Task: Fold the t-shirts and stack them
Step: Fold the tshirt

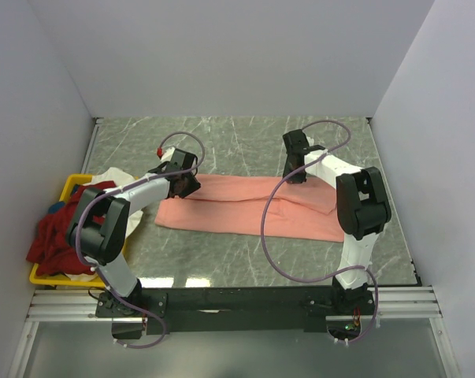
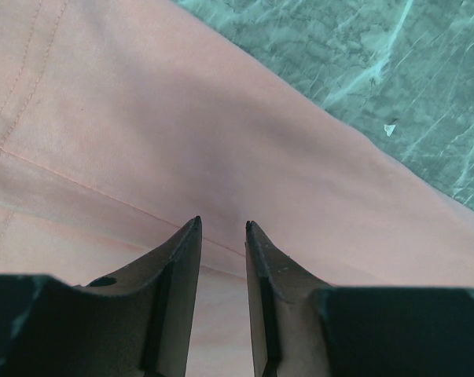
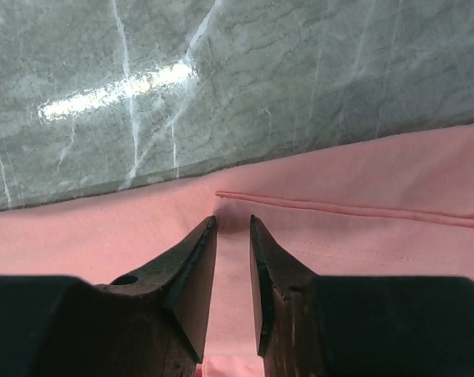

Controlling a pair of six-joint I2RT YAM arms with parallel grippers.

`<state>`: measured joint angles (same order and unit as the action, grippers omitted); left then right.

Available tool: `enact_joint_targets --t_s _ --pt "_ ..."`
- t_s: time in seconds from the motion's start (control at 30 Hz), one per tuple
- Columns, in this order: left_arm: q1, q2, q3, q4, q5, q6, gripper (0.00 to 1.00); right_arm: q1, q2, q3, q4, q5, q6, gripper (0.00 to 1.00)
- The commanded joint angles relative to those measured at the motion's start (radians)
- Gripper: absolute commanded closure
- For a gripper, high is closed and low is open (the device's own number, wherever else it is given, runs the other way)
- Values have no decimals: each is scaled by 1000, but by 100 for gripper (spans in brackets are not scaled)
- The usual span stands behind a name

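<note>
The salmon-pink t-shirt (image 1: 249,206) lies folded into a long strip across the middle of the table. My left gripper (image 1: 186,185) is down on its far left corner. In the left wrist view the jaws (image 2: 222,225) stand a narrow gap apart, tips pressed into the pink cloth (image 2: 142,133). My right gripper (image 1: 295,169) is down on the strip's far edge toward the right. Its jaws (image 3: 233,221) are part open with pink cloth (image 3: 362,181) showing between them beside a hem. The dark red t-shirt (image 1: 60,236) and the white t-shirt (image 1: 115,177) lie bunched in the bin.
A yellow plastic bin (image 1: 48,277) stands at the table's left edge, next to the left arm. Bare grey marble table (image 1: 245,142) shows behind and in front of the pink strip. White walls close in the left, back and right sides.
</note>
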<state>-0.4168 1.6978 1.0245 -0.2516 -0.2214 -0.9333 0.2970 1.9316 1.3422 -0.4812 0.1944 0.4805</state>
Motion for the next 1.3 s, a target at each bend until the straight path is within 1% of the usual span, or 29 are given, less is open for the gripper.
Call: enact_joint_targets --t_s 0.0,0.2,0.63,0.77,0.93,1.0,1.17,1.27 --pt "-7 -33 -1 20 14 5 66 10 9 40 7 31 0 69" --pt "-7 -27 0 20 19 7 66 11 35 48 10 28 -2 69" --pt "-11 -33 -10 23 19 7 67 14 29 57 27 30 -2 69" --pt "-11 -30 -10 20 19 10 67 16 29 42 29 33 3 76" --pt "-11 -30 -12 26 20 8 67 17 0 18 30 39 7 95" --pt "-11 -27 -14 25 22 10 67 17 -20 12 26 42 4 99" --pt "-13 -29 -15 28 25 10 67 19 -68 2 10 45 0 100" --pt "-13 -32 -17 29 25 11 67 25 -123 -24 9 37 4 100"
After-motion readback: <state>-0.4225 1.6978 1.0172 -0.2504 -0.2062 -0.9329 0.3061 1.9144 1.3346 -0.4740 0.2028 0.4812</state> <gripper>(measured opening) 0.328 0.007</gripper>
